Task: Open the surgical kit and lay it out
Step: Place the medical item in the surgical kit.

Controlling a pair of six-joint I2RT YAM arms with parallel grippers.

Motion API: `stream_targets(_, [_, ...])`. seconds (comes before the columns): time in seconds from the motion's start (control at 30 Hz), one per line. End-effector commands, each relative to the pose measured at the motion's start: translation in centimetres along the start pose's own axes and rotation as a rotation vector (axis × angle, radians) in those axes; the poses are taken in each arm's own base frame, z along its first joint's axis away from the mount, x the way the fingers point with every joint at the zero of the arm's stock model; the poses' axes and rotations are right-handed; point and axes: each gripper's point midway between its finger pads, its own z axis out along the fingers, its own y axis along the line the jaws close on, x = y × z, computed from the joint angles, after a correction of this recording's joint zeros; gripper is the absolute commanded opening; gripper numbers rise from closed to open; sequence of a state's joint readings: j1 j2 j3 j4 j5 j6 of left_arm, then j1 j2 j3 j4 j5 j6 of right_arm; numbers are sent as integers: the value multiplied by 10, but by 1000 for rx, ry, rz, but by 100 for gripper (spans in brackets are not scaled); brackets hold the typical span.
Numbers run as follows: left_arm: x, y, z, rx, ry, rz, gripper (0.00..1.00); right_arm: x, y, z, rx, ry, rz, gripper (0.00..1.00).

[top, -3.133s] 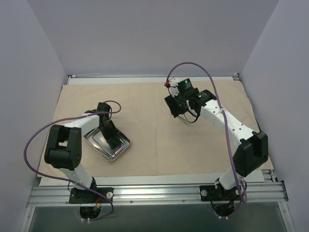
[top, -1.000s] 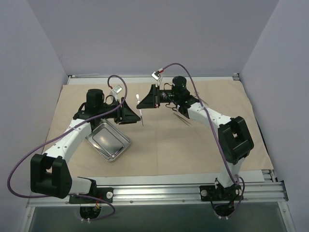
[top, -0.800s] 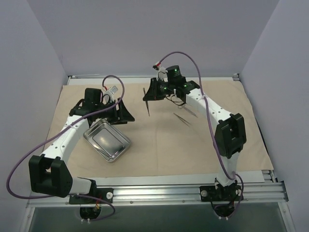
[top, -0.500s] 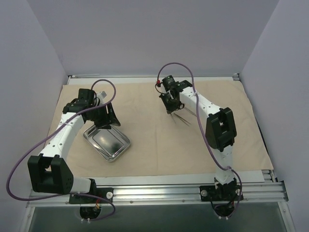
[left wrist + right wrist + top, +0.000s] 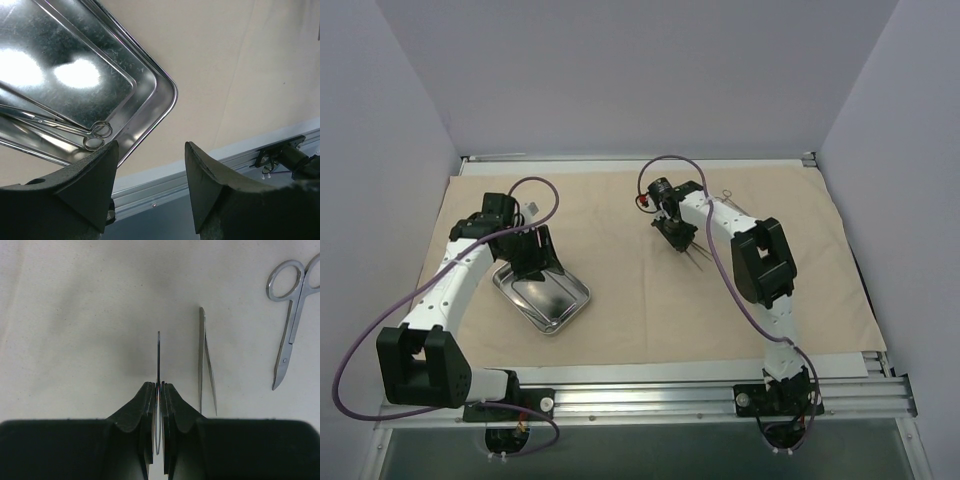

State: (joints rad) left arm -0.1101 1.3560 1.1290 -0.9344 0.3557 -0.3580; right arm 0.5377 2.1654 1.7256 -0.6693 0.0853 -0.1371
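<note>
The fingers (image 5: 145, 407) of the right gripper (image 5: 158, 387) are pressed together on a thin instrument (image 5: 158, 357). It is seen edge-on, with its point reaching past the fingertips over the cloth wrap (image 5: 75, 315). Just beside it a pair of tweezers (image 5: 202, 340) lies flat on the wrap, and scissors (image 5: 283, 360) lie a little further out. All of this is well away from the steel tray (image 5: 150, 85), on the right arm's side of it.

The step in hand looks like laying the held piece down next to the tweezers. To do it well, the gripper should bring the piece low and flat, parallel to the tweezers with a clear gap. It should let go only once the metal rests on the wrap, so the piece neither drops nor rolls onto its neighbour.

The left gripper (image 5: 151, 147) hangs directly over the tray with its fingers well apart and nothing between them. A ring-handled instrument (image 5: 98, 136) lies inside the tray, probably the next piece to fetch.

Several things are hard to make out:
- Edge-on, the held piece could be tweezers or forceps.
- It is unclear whether its point touches the wrap.
- The tray instrument's working end is cut off at the edge of the left wrist view.
- From above, the left gripper covers part of the tray, and the laid-out pieces show only as faint glints.
</note>
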Motion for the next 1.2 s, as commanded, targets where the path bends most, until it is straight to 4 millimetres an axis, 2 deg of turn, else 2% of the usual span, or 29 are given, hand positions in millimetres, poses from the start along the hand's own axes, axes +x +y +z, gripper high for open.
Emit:
stream_targets(0.0, [-2, 1, -9, 1, -33, -1, 64, 5, 2, 5, 2, 30, -32, 0])
stream_targets(0.2, [-4, 3, -7, 4, -33, -17, 64, 8, 7, 8, -13, 41, -38, 0])
stream_targets(0.43, [-7, 4, -3, 13, -26, -29, 64, 8, 11, 14, -28, 54, -35, 9])
stream_targets(0.53, [-7, 6, -3, 4, -19, -37, 64, 9, 14, 15, -44, 59, -32, 16])
stream_targets(0.57, [-7, 8, -3, -10, -22, -42, 64, 9, 15, 15, -47, 58, -29, 21])
stream_targets(0.8, [-2, 29, -2, -103, -8, -121, 66, 3, 16, 8, -53, 31, -6, 36])
stream_targets(0.9, [3, 35, -3, -138, 5, -151, 66, -6, 13, -6, -50, 2, 13, 38])
stream_targets(1.07, [17, 50, -5, -240, 55, -228, 65, -44, 9, -69, -62, -167, 91, 47])
stream_targets(1.13, [24, 53, -5, -265, 69, -264, 64, -52, 15, -88, -85, -222, 122, 48])
stream_targets(1.17, [27, 56, -4, -284, 77, -279, 63, -50, 22, -88, -114, -223, 122, 49])
